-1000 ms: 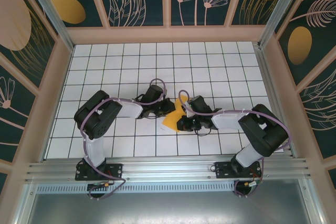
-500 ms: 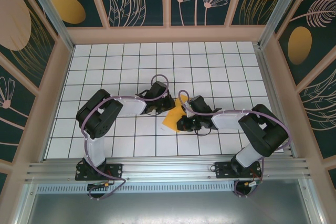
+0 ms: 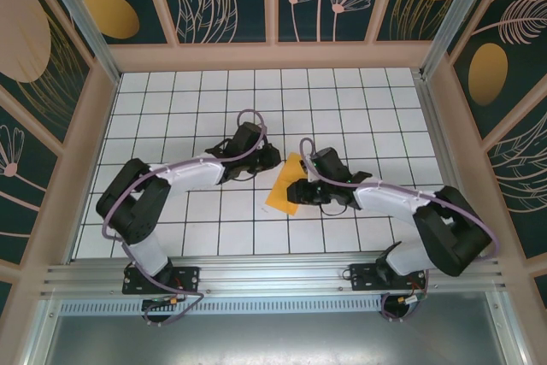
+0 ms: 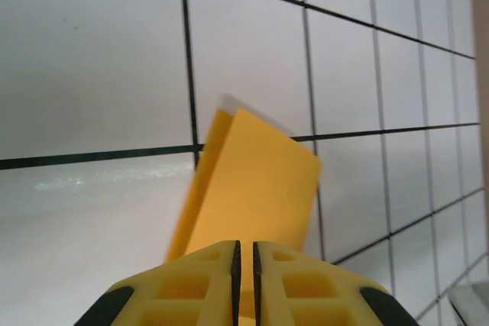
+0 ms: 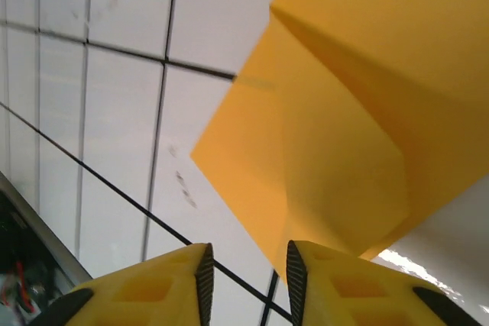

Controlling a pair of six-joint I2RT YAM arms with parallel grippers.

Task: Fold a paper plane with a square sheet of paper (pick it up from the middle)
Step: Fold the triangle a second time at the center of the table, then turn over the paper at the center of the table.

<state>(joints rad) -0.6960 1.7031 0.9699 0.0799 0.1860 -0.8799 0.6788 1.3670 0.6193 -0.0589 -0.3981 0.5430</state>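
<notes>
The folded orange-yellow paper (image 3: 284,184) lies on the white tiled table (image 3: 171,108). The left claw (image 4: 244,253) is pinched almost shut near it. The right claw (image 5: 248,253) stands a little open at its edge.

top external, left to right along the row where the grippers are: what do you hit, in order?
left arm → left gripper → orange sheet of paper → right gripper → right arm. The right gripper overlaps the sheet's right side, so it is next after the sheet in the order.
</notes>
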